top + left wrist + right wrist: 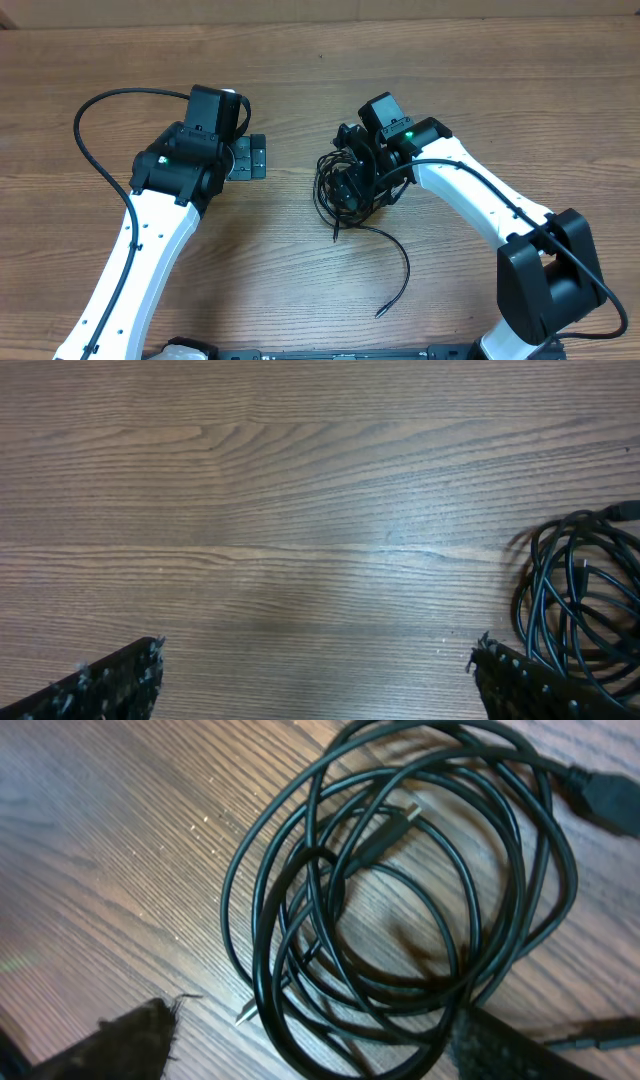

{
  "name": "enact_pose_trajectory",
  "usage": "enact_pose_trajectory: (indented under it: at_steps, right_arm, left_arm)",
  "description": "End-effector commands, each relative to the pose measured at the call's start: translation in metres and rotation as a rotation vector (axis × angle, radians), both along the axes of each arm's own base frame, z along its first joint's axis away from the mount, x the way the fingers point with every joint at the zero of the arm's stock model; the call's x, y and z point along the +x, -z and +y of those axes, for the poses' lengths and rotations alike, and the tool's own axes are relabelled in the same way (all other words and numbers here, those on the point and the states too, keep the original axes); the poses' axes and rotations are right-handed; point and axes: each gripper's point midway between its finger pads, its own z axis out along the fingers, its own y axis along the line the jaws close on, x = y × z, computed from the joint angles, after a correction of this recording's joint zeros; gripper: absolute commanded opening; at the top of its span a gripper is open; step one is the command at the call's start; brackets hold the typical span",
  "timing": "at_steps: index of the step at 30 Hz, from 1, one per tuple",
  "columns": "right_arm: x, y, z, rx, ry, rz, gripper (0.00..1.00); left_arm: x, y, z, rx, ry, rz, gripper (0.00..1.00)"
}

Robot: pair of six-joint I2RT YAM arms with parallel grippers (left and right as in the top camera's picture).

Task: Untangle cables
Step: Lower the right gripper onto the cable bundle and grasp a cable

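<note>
The cables (pixel 324 192) are thin black cords coiled in a tangled bundle at the table's middle. One loose tail (pixel 401 258) runs toward the front and ends in a small plug. My right gripper (pixel 349 186) is open and sits low over the bundle. In the right wrist view its fingers (pixel 318 1025) straddle the lower loops of the coil (pixel 400 890). A silver tip (pixel 246 1014) and a thick plug (pixel 604 794) show there. My left gripper (pixel 247 157) is open and empty, left of the bundle. In the left wrist view (pixel 315 652) the coil (pixel 575 595) lies at the right edge.
The table (pixel 300 60) is brown wood grain. A thick black robot cable (pixel 95 110) arcs out from the left arm at the far left. The right arm's base (pixel 545 290) stands at the front right.
</note>
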Motion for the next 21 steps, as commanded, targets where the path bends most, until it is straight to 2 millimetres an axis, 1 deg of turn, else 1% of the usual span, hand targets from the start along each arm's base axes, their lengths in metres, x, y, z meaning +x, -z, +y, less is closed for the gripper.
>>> enact_pose_trajectory:
  at_steps: [1,7,9,11,12,14,16,17,20,21]
  right_arm:
    - [-0.004,0.008,-0.001,0.001,0.017,0.026,0.83]
    - [-0.012,0.022,-0.005,-0.017,0.025,0.063,0.78]
    - [-0.011,0.023,-0.005,-0.017,0.025,0.064,0.71]
    - [-0.01,0.024,-0.004,-0.017,0.026,0.062,0.54]
    - [-0.01,0.025,-0.004,-0.016,0.033,0.064,0.48]
    - [-0.008,0.026,-0.003,-0.012,0.049,0.066,0.33]
    - [-0.007,0.025,-0.002,-0.008,0.06,0.065,0.24]
    - [-0.006,0.025,-0.002,-0.007,0.063,0.064,0.17]
    - [-0.006,0.025,-0.002,-0.006,0.063,0.063,0.05]
    - [-0.006,0.025,-0.002,-0.006,0.063,0.063,0.04]
  left_arm:
    - [0.0,0.001,0.005,0.007,-0.032,-0.003,0.99]
    - [0.0,0.001,0.005,0.007,-0.032,-0.003,1.0]
    - [0.0,0.001,0.005,0.007,-0.032,-0.003,0.99]
    - [0.0,0.001,0.005,0.007,-0.032,-0.002,0.99]
    - [0.0,0.001,0.005,0.007,-0.032,-0.002,0.99]
    - [-0.001,0.002,0.005,0.009,-0.032,0.002,1.0]
    - [-0.002,0.003,0.006,0.011,-0.032,0.008,1.0]
    - [-0.003,0.003,0.006,0.012,-0.032,0.012,1.0]
    - [-0.004,0.003,0.006,0.013,-0.032,0.015,1.0]
    - [-0.004,0.003,0.006,0.013,-0.032,0.015,0.99]
